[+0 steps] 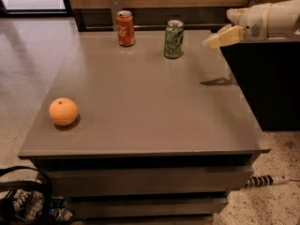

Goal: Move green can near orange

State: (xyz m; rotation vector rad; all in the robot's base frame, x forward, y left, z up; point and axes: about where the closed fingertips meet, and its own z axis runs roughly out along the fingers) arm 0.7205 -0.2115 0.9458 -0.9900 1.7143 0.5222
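The green can stands upright at the far side of the grey table, right of centre. The orange lies near the table's front left edge, far from the can. My gripper comes in from the right on a white arm, hovering above the table's far right part, a little to the right of the green can and apart from it. It holds nothing.
A red cola can stands upright at the far edge, left of the green can. A dark cabinet stands right of the table. A black bag and a cable lie on the floor in front.
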